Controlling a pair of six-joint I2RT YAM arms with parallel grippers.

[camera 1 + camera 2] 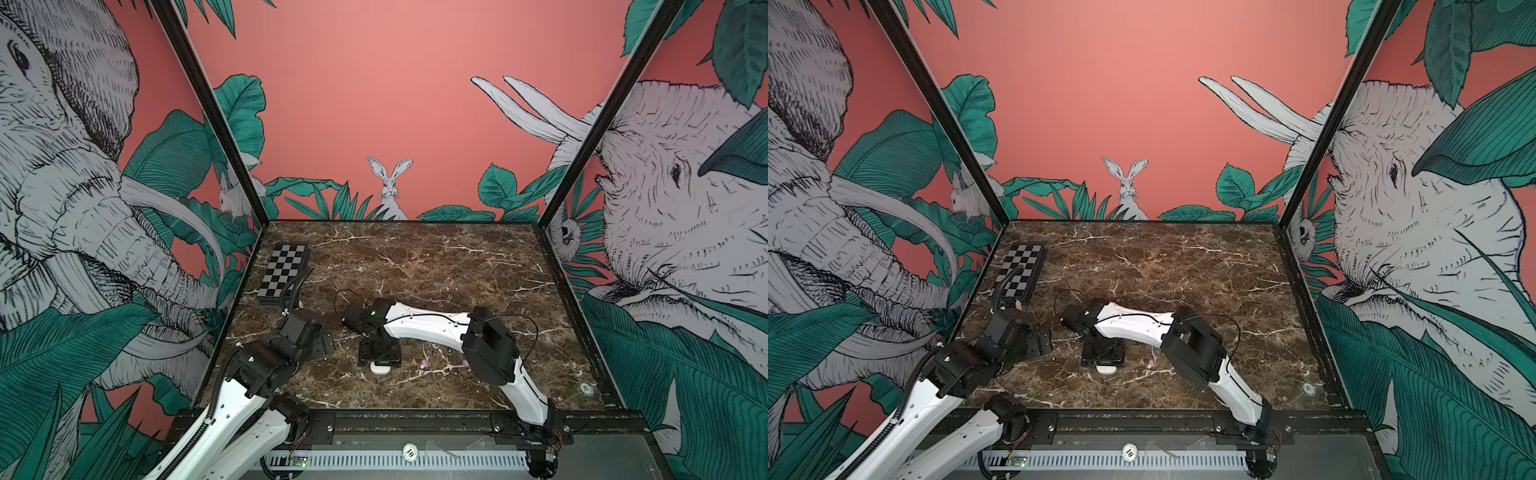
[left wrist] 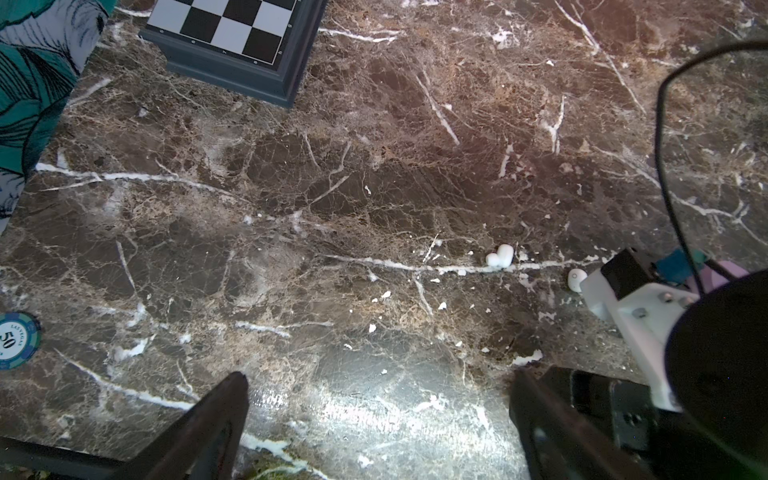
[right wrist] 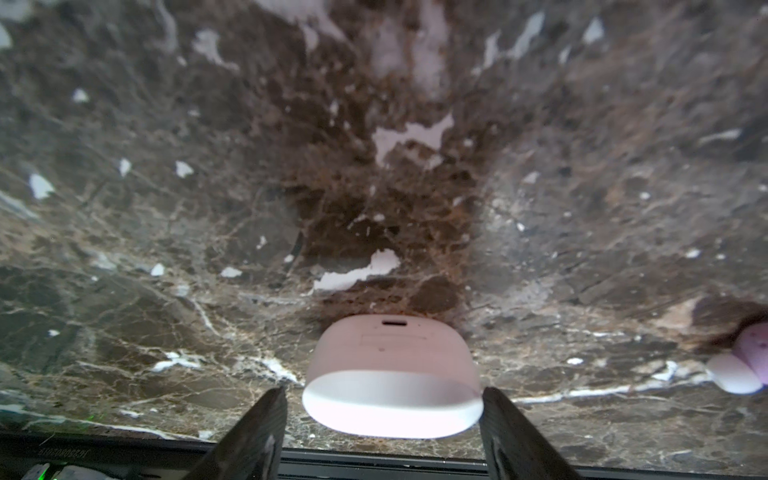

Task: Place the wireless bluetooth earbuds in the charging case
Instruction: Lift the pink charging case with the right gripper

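Observation:
A white pebble-shaped charging case (image 3: 390, 374) lies closed on the marble table, also seen in both top views (image 1: 381, 369) (image 1: 1106, 369). My right gripper (image 3: 382, 392) points down over it, open, with one finger on each side of the case and a thin gap at one finger. Two white earbuds (image 2: 500, 255) (image 2: 577, 279) lie on the table near that gripper's body. A lilac earbud (image 1: 424, 364) (image 3: 744, 361) lies to the right of the case. My left gripper (image 2: 380, 378) hangs wide open over bare marble at the left (image 1: 324, 347).
A chessboard (image 1: 284, 272) lies at the back left. One poker chip (image 2: 16, 338) sits near the left wall and another (image 1: 586, 388) at the front right. A lilac thing (image 2: 725, 272) is partly hidden behind my right arm. Black rails edge the table's front.

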